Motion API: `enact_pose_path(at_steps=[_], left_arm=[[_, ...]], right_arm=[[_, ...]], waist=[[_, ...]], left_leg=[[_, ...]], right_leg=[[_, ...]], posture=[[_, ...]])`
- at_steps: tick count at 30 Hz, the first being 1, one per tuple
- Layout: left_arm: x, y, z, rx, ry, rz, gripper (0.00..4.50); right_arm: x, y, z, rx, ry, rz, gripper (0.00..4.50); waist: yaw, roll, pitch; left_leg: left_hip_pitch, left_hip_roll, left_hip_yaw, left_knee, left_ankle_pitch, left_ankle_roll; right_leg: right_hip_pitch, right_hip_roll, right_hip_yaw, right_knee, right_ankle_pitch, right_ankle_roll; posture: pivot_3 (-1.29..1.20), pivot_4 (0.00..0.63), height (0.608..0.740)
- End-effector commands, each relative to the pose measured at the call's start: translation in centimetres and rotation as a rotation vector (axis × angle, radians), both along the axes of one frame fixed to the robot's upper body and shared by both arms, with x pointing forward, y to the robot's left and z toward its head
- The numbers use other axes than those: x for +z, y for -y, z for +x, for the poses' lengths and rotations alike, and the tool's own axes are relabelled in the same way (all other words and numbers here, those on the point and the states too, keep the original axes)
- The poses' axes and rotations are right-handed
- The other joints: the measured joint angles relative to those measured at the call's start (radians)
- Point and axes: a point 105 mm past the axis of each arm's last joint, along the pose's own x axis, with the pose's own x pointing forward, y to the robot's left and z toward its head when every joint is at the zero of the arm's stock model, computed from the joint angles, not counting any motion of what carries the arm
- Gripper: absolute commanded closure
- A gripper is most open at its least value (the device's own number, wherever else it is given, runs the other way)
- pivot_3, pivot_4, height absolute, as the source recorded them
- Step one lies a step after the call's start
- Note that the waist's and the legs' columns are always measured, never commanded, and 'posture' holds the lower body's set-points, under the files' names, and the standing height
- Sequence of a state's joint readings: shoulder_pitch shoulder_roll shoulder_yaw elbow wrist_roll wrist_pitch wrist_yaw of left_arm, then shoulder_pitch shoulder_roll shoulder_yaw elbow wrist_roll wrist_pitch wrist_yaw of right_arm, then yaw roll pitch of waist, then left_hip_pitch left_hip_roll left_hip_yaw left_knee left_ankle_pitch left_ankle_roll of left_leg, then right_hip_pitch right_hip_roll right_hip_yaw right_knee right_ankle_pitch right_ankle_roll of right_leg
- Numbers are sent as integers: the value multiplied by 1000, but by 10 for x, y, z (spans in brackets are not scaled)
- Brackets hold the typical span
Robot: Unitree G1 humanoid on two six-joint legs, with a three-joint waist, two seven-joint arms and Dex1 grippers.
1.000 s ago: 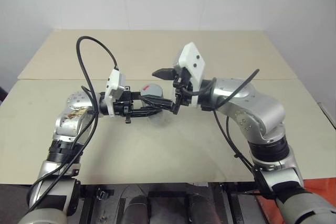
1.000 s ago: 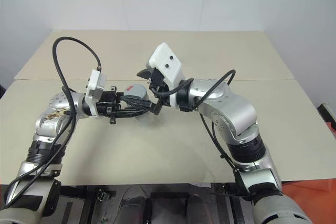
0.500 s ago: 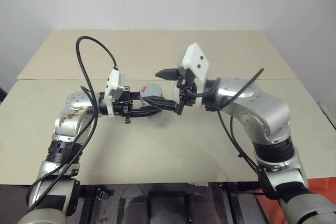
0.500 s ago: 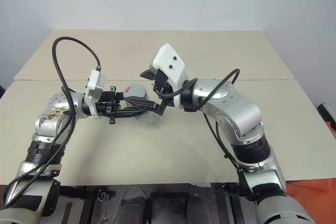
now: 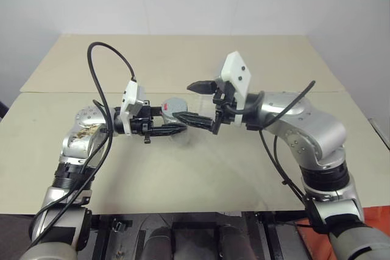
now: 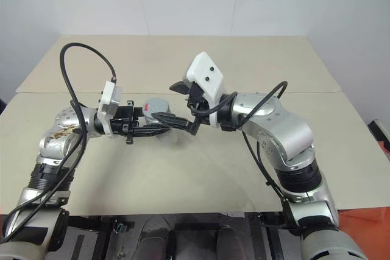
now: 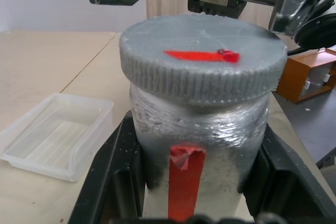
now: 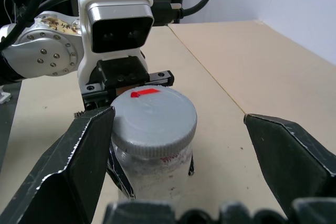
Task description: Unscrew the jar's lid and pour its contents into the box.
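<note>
Left hand (image 7: 199, 203) pinching jar (image 7: 199, 145) by body, held above beige table (image 5: 183, 168), upright. Grey lid (image 7: 203, 64) with red mark on jar. Right hand (image 5: 196, 100) spread wide, fingers either side of lid, one finger (image 8: 79, 161) just beside lid rim. Clear box (image 7: 55, 135) on table, apart from jar.

Lid (image 7: 202, 66) matt grey, ribbed edge; box (image 7: 52, 135) clear glossy plastic

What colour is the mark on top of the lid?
Red, on the grey lid; it shows best in the left wrist view.
</note>
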State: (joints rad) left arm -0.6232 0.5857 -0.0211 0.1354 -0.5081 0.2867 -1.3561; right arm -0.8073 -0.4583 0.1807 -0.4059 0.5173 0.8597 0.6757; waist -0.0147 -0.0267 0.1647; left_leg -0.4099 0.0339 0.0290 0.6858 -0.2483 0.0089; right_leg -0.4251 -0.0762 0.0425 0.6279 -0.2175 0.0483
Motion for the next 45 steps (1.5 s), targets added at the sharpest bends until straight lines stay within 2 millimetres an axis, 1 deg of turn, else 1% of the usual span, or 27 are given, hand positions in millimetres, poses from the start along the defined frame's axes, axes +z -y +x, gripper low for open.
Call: enact_pose_path(at_steps=[1, 10, 17, 21, 23, 27, 30, 37, 45], left_arm=[[10, -1, -4, -15, 47, -2, 2523], [10, -3, -4, -12, 46, 3, 2523], [9, -4, -3, -8, 46, 6, 2523], [9, -2, -2, -7, 48, 5, 2523], [9, -1, -1, -9, 48, 5, 2523], [9, 1, -2, -17, 51, 6, 2523], [9, 1, -2, -16, 52, 7, 2523], [10, -1, -3, -12, 54, 8, 2523], [10, -2, -3, -9, 54, 8, 2523]], right_arm=[[12, 6, -4, -1, 57, 25, 0], [13, 11, -3, -7, 62, 17, 0], [19, 14, -15, 41, 77, 25, 0], [21, 8, -25, 108, 56, 49, 0], [21, 4, -27, 124, 42, 55, 0], [14, -12, -23, 121, 1, 29, 0], [12, -16, -19, 106, -8, 17, 0], [11, -20, -12, 80, -11, -4, 0], [9, -22, -11, 84, -20, -8, 0]], waist=[[0, 0, 0], [0, 0, 0], [0, 0, 0], [0, 0, 0], [0, 0, 0], [-1, 0, 0], [-1, 0, 0], [1, 0, 0], [0, 0, 0]], left_leg=[[0, 0, 0, 0, 0, 0], [0, 0, 0, 0, 0, 0], [0, 0, 0, 0, 0, 0], [0, 0, 0, 0, 0, 0], [0, 0, 0, 0, 0, 0], [0, 0, 0, 0, 0, 0], [0, 0, 0, 0, 0, 0], [0, 0, 0, 0, 0, 0], [0, 0, 0, 0, 0, 0]], right_leg=[[0, 0, 0, 0, 0, 0], [0, 0, 0, 0, 0, 0], [0, 0, 0, 0, 0, 0], [0, 0, 0, 0, 0, 0], [0, 0, 0, 0, 0, 0], [0, 0, 0, 0, 0, 0], [0, 0, 0, 0, 0, 0], [0, 0, 0, 0, 0, 0], [0, 0, 0, 0, 0, 0]], posture=[[0, 150, 740], [0, 150, 740], [0, 150, 740], [0, 150, 740], [0, 150, 740], [0, 150, 740], [0, 150, 740], [0, 150, 740], [0, 150, 740]])
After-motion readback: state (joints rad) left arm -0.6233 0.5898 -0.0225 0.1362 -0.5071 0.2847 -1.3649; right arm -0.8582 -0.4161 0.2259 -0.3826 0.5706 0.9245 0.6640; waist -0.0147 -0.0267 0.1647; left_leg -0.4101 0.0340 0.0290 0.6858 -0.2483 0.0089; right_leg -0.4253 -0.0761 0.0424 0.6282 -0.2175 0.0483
